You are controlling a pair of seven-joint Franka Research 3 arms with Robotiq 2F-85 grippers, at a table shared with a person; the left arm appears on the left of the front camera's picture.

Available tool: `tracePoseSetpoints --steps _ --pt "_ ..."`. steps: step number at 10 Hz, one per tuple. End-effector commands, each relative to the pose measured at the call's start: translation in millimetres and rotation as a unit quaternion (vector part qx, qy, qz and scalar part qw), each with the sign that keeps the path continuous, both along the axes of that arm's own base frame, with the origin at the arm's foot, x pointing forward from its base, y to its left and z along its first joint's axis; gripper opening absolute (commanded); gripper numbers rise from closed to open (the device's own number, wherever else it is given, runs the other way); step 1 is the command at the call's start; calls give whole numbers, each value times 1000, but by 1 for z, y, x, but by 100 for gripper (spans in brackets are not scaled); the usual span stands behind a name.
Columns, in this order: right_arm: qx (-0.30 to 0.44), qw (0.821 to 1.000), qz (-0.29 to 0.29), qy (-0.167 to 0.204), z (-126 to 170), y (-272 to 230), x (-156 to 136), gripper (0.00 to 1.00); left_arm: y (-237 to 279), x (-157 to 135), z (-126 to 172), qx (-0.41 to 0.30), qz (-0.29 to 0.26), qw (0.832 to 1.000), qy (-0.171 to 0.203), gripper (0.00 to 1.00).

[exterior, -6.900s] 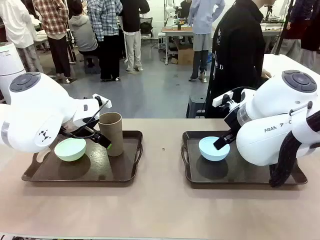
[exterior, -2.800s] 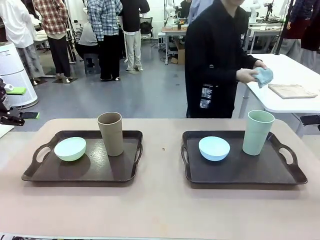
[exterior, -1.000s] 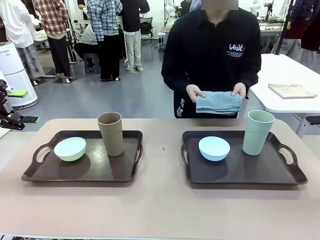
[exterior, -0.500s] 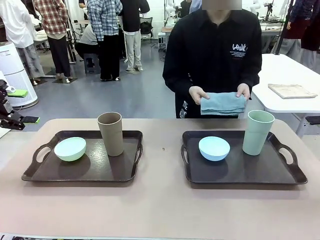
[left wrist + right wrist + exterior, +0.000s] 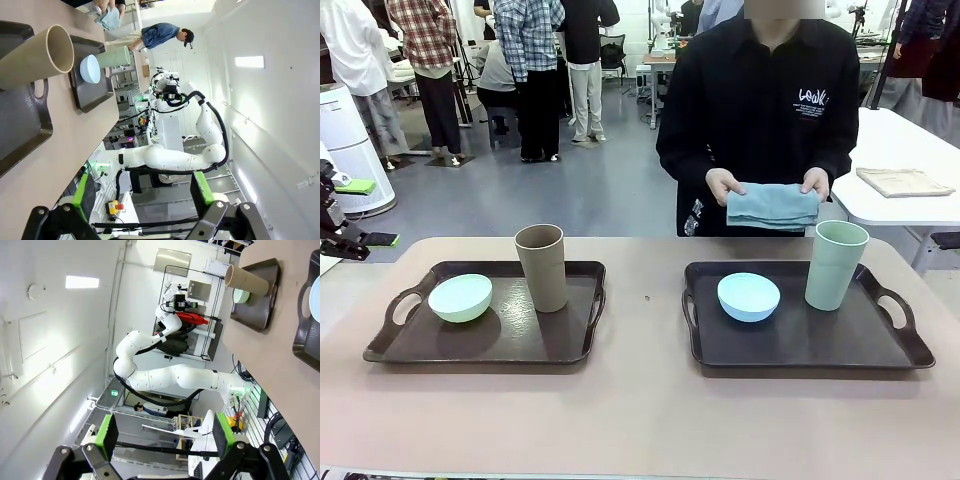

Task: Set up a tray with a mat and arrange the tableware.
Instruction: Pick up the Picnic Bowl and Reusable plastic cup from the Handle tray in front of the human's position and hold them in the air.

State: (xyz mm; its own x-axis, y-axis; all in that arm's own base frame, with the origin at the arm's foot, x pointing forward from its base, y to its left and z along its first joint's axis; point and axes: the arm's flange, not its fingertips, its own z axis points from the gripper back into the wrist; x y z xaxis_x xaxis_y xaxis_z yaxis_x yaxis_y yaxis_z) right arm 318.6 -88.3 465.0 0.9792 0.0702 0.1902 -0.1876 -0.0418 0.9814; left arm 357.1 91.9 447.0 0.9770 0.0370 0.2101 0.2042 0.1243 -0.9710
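Two dark brown trays lie on the table. The left tray (image 5: pixel 575 340) holds a pale green bowl (image 5: pixel 460 297) and a brown cup (image 5: pixel 542 267). On the right tray (image 5: pixel 820 345) stand a light blue bowl (image 5: pixel 748 296) and a pale green cup (image 5: pixel 835 264). Across the table, a person holds a folded blue-grey mat (image 5: pixel 772 206) in both hands above the right tray's far edge. My left gripper (image 5: pixel 360 212) hangs open beyond the table's left end. In its wrist view the left gripper (image 5: pixel 140 190) is open and empty, and so is my right gripper (image 5: pixel 165 434).
A beige folded cloth (image 5: pixel 903 181) lies on a white table (image 5: pixel 880 205) at the back right. A white bin (image 5: pixel 345 140) stands at the far left. Bare tabletop (image 5: pixel 640 420) runs along the near edge and between the trays. Several people stand farther off.
The person has shifted a little to the right and kept the folded mat at about the same height. Trays, bowls and cups have stayed put; my grippers have risen and moved away from the trays.
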Motion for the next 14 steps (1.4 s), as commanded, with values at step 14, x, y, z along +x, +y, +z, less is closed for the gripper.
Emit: tracePoseSetpoints --steps 14 --pt "-272 922 74 -266 84 -49 8 100 -123 -29 199 410 212 851 -251 100"
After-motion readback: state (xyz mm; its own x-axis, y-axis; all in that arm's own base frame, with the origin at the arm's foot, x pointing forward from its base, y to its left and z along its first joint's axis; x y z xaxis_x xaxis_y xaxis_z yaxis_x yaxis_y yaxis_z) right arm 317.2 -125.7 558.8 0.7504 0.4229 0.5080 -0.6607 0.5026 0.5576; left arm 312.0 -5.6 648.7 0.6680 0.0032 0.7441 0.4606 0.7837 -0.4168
